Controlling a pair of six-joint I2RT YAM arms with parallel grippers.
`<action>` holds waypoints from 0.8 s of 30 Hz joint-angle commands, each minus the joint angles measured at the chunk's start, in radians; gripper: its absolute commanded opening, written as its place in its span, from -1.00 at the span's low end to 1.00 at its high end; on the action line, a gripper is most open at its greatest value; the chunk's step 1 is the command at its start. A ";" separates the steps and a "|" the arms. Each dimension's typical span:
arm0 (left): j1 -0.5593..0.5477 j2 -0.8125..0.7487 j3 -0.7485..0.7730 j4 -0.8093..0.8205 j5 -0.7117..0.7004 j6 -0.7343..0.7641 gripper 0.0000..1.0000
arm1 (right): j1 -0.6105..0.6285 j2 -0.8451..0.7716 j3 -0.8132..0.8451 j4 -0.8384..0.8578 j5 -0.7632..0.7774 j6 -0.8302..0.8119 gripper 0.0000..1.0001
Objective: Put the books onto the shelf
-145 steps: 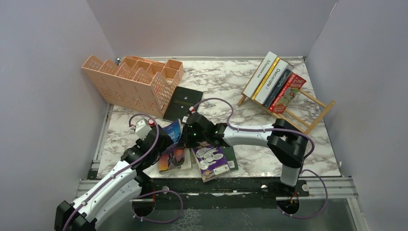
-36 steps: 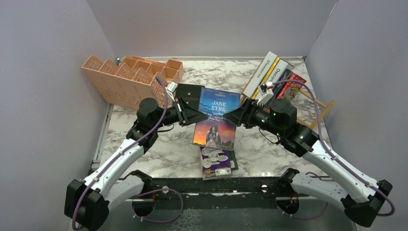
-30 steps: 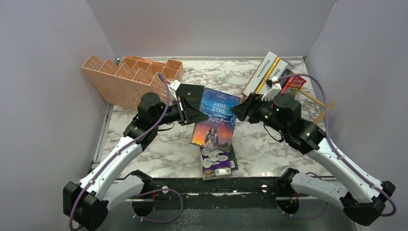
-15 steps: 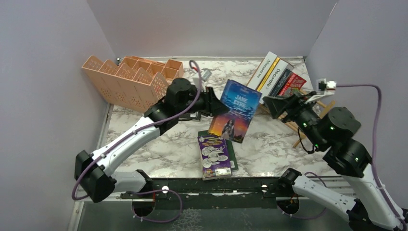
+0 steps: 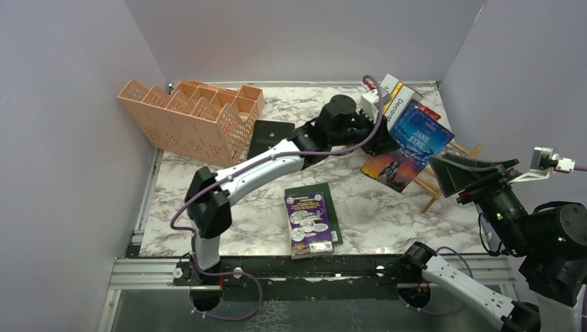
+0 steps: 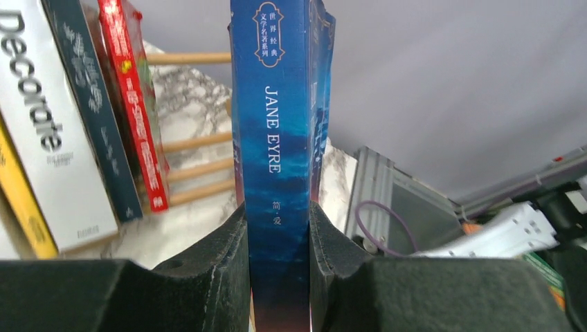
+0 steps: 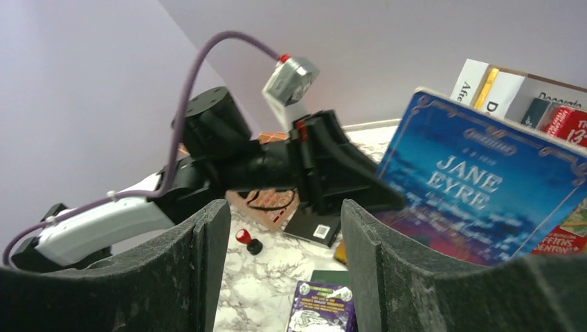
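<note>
Your left gripper squeezes the blue Jane Eyre book between its 2 fingers, up in the air just beside the wood shelf at 2 o'clock on the table. Other books lean on the shelf. Your right gripper is wide and holds nothing. 1 purple book lies at 6 o'clock on a dark green book.

From above, the Jane Eyre book blocks most of the red book and part of the shelf. The dark green book is mostly buried under the purple book. Right wrist cam clips Jane Eyre's corner, and its lower edge is kinda blurry.
</note>
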 commanded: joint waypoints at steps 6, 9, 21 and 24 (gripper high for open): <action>-0.060 0.261 0.350 0.325 -0.184 0.120 -1.00 | 0.000 -0.072 0.001 -0.099 -0.001 0.023 0.28; -0.094 0.321 0.405 0.364 -0.285 0.166 -1.00 | 0.000 -0.090 -0.009 -0.126 0.007 0.050 0.28; -0.162 0.509 0.532 0.512 -0.531 0.255 -1.00 | 0.000 -0.133 -0.023 -0.204 0.032 0.119 0.28; -0.163 0.558 0.538 0.533 -0.617 0.285 -1.00 | 0.001 -0.142 -0.021 -0.214 0.044 0.135 0.28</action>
